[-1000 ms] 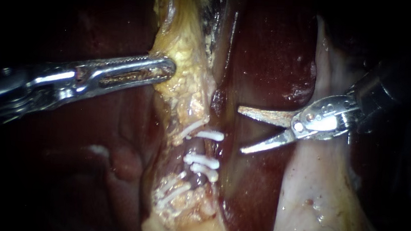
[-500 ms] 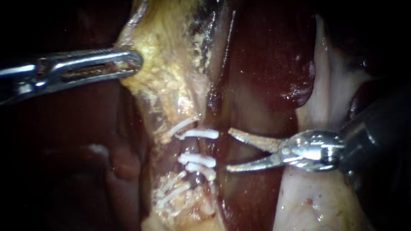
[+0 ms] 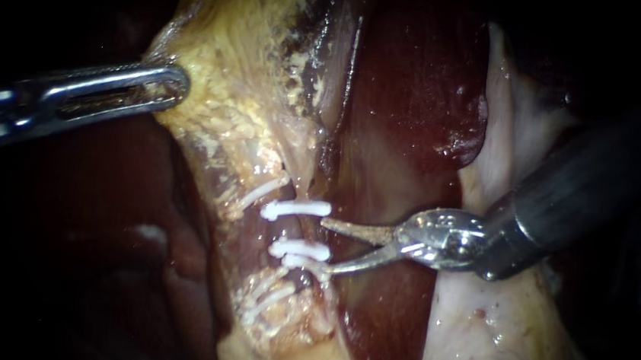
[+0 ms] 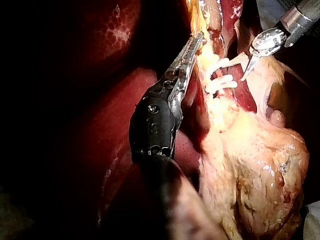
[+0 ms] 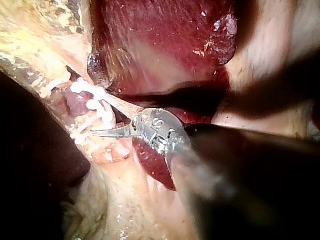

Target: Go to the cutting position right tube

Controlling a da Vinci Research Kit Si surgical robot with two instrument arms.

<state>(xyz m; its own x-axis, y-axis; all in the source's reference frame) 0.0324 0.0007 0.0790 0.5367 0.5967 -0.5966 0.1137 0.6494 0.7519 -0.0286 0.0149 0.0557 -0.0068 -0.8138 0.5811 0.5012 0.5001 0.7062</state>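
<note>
Right now your right instrument comes in from the right edge of the endoscope view and ends just right of centre. Its two thin blades stand apart with nothing gripped between them. The upper blade's tip sits just beside the right end of the top clip. The lower blade's tip touches the lower pair of clips.

The right tube runs up and down at the centre of the frame. The short bare stretch of it between those clips lies level with the gap between the blades. The blade tips reach only its right edge and do not straddle it.

Your left instrument lies in the upper left of the frame. Its jaws are clamped on the edge of the yellow fatty tissue, which is drawn out toward that corner. Dark red liver fills the upper middle behind the blades.

From the left wrist camera, your left instrument pinches that same yellow strand at its jaw tips. The spread blades of the right instrument are beside the white clips, ahead of it. The right wrist camera shows the blades parted, right against the clips.
</note>
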